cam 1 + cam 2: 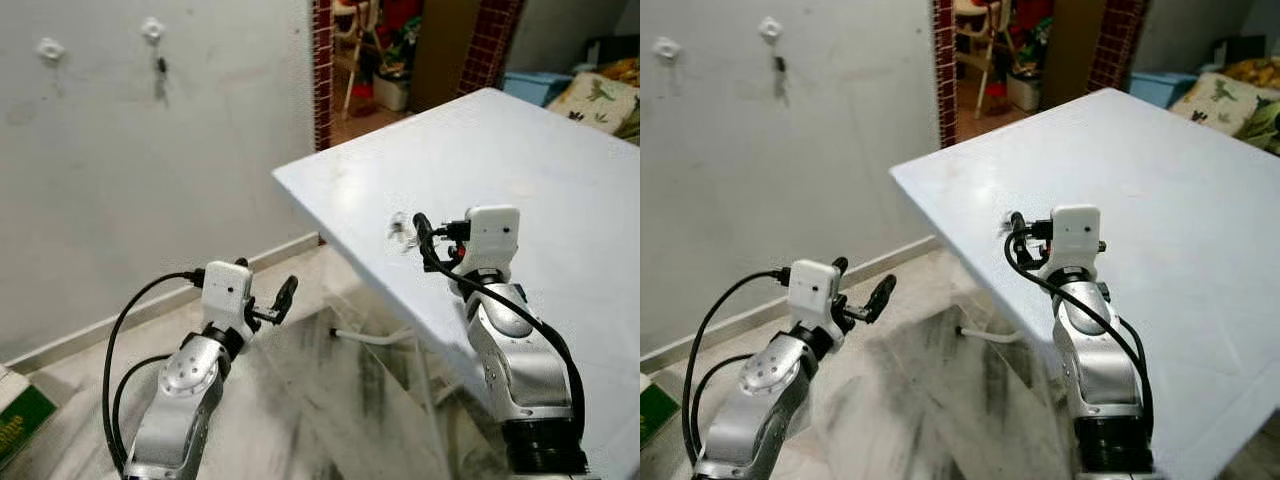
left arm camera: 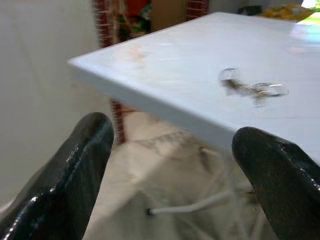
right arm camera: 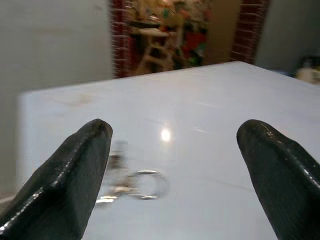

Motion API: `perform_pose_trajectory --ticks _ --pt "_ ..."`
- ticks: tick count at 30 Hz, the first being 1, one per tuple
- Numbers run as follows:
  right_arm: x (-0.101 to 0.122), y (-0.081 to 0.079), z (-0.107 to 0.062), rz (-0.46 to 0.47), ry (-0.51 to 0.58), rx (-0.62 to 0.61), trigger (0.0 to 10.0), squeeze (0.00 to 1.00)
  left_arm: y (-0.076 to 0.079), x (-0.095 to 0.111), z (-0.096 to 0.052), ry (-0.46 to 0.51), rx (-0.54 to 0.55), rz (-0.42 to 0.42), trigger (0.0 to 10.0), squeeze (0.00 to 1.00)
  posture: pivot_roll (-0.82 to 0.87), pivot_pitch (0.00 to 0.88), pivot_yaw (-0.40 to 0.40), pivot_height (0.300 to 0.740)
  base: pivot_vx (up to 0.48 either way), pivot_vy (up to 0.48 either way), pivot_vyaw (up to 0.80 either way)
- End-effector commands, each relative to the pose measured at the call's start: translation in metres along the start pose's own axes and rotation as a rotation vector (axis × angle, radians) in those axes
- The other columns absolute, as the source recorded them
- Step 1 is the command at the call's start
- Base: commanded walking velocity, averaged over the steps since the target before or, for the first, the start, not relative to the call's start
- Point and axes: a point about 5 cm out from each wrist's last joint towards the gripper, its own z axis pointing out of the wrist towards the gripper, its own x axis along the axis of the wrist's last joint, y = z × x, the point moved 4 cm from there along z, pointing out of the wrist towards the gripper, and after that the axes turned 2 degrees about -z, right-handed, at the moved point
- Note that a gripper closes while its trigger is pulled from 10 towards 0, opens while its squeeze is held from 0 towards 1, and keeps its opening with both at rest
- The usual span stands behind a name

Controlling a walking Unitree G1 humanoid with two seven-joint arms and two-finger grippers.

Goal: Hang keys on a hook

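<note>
No text, label or number can be read anywhere; the green box (image 1: 20,422) at the lower left of the frame carries pale lettering too cropped to read.

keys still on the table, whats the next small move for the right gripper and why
Probably ease the right gripper forward and down over the keys. They lie flat on the white table near its edge, just ahead of the open fingers, not yet between them.
</note>
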Motion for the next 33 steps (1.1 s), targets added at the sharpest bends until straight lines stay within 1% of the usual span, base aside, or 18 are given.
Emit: perform_pose_trajectory --ticks 1,8,16,19,21,22,33 --pt "0.002 -0.010 0.001 0.014 0.012 0.021 10.0 0.00 -0.016 0.004 -0.004 0.000 0.043 0.020 10.0 0.00 0.03 0.000 0.048 0.740 0.000 0.000 0.00" --pt "0.001 -0.013 0.002 0.017 0.006 0.029 10.0 0.00 -0.018 0.004 -0.003 -0.005 0.061 0.015 10.0 0.00 0.03 0.000 0.046 0.740 0.000 0.000 0.00" --pt "0.001 -0.015 0.003 0.016 0.005 0.040 10.0 0.00 -0.024 0.004 -0.002 -0.004 0.093 0.012 10.0 0.00 0.04 0.000 0.044 0.740 0.000 0.000 0.00" --pt "0.000 -0.017 0.004 0.016 0.005 0.045 10.0 0.00 -0.027 0.003 -0.003 -0.008 0.107 0.006 10.0 0.00 0.04 0.000 0.045 0.740 0.000 0.000 0.00" --pt "0.000 -0.018 0.003 0.014 0.005 0.049 10.0 0.00 -0.028 0.002 -0.004 -0.008 0.112 -0.022 10.0 0.00 0.03 0.000 0.045 0.740 0.000 0.000 0.00" --pt "0.000 -0.018 0.003 0.015 0.005 0.050 10.0 0.00 -0.028 0.002 -0.004 -0.006 0.112 -0.017 10.0 0.00 0.03 0.000 0.046 0.740 0.000 0.000 0.00" --pt "-0.001 -0.019 0.002 0.011 0.004 0.053 10.0 0.00 -0.026 0.002 -0.004 -0.004 0.109 -0.028 10.0 0.00 0.03 0.000 0.044 0.740 0.313 0.000 0.00"
